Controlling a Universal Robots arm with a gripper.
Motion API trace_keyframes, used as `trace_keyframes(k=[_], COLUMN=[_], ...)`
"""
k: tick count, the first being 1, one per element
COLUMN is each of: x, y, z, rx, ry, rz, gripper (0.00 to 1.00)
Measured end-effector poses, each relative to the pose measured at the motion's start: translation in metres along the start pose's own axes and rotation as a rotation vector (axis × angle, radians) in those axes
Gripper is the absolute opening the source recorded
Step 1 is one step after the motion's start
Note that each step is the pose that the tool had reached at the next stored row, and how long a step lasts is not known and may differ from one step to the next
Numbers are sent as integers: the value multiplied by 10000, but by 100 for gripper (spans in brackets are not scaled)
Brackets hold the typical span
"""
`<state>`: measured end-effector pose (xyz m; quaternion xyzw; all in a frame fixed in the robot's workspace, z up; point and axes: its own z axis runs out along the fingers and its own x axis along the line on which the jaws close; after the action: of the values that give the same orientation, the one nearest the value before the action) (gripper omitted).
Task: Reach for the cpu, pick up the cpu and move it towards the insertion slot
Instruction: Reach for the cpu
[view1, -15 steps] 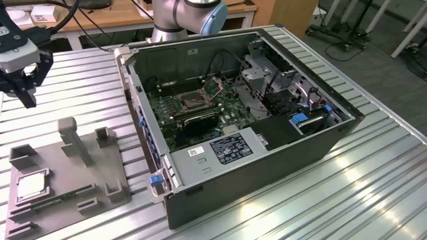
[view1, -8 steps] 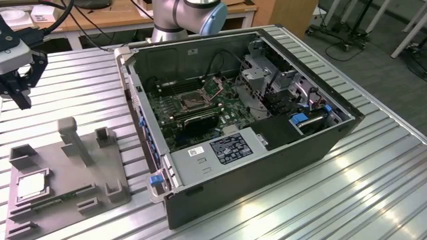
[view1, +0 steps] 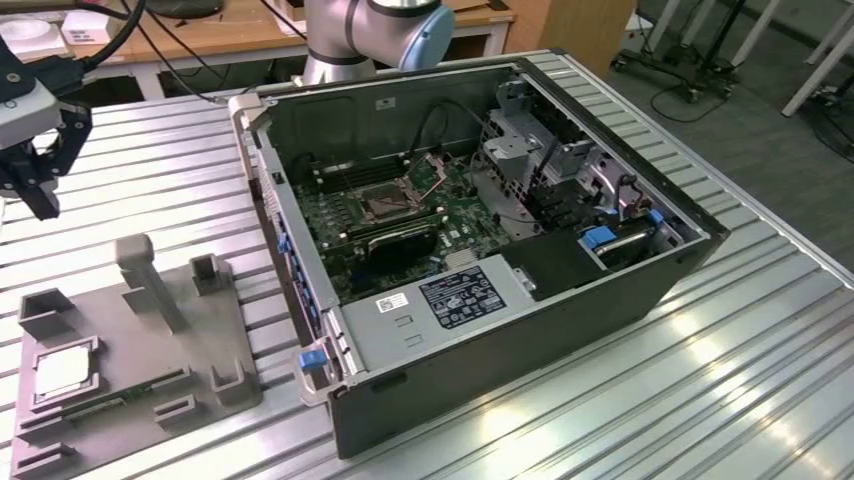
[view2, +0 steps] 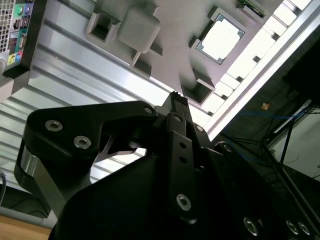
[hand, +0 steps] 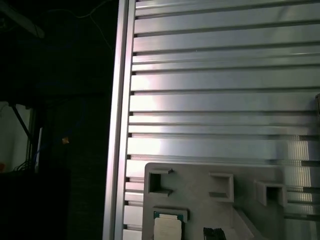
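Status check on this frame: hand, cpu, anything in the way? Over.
Hand empty, hovering over the table, short of the grey tray. Cpu flat in its tray pocket, untouched. Nothing seen between hand and cpu.

arm (view1: 380, 30): elbow joint at exterior view's top | gripper (view1: 34, 190): hanging downward at exterior view's left edge

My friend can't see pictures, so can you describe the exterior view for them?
The gripper hangs above the metal table, apart from the cpu lying in a grey holder. An open computer case shows the insertion slot.
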<state>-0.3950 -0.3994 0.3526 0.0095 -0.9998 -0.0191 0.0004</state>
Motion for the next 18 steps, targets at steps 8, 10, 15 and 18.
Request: trace_keyframes(k=[8, 10, 15, 18], x=[241, 314, 487, 542], y=[-34, -40, -55, -76], z=[38, 48, 78, 108], rx=[0, 0, 0, -1], ry=[-2, -1, -1, -2], rz=[-1, -2, -1, -2], gripper=[11, 11, 11, 11])
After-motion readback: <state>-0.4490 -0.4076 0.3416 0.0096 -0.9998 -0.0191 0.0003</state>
